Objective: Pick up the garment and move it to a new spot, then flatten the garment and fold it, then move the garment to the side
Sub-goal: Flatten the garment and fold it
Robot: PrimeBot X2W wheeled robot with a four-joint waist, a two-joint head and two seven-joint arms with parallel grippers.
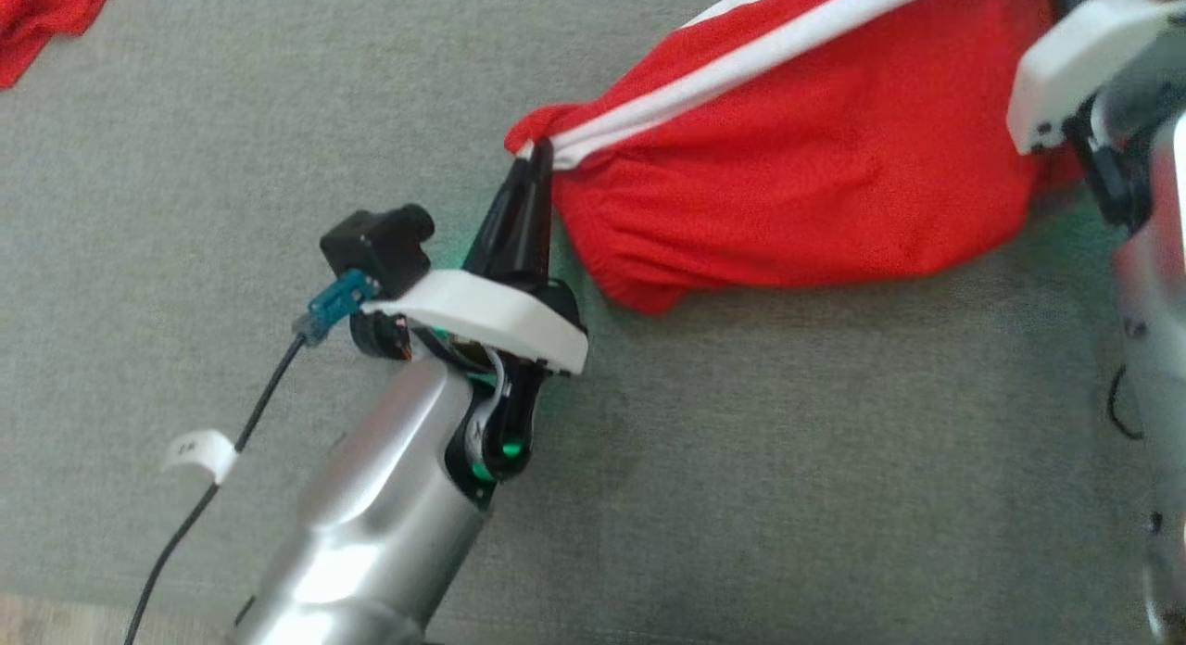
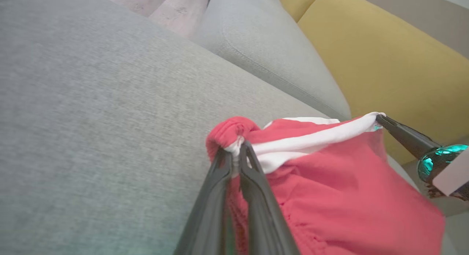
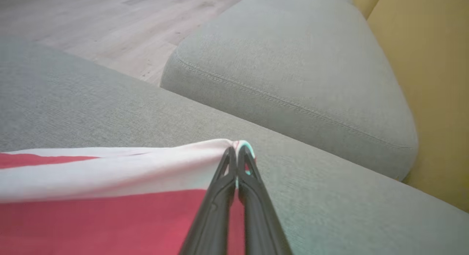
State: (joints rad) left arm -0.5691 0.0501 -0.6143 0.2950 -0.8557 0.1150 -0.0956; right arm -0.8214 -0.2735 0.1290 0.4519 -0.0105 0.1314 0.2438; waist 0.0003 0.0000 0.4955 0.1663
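The garment (image 1: 797, 172) is red with a white stripe along its top edge, and it hangs stretched above the grey cushion between my two arms. My left gripper (image 1: 537, 154) is shut on the garment's bunched left corner; the left wrist view shows the same pinch (image 2: 236, 147) on the red and white cloth (image 2: 329, 181). My right gripper (image 3: 236, 152) is shut on the white-striped edge (image 3: 110, 170) at the opposite end. In the left wrist view the right gripper's tip (image 2: 379, 118) clamps that far corner. The cloth sags in the middle.
The grey sofa cushion (image 1: 232, 135) lies under everything. Another red cloth (image 1: 42, 15) sits at the top left corner. A second grey cushion (image 3: 293, 64) and a yellow backrest (image 2: 384, 53) stand beyond, with wooden floor (image 3: 110, 24) past the edge.
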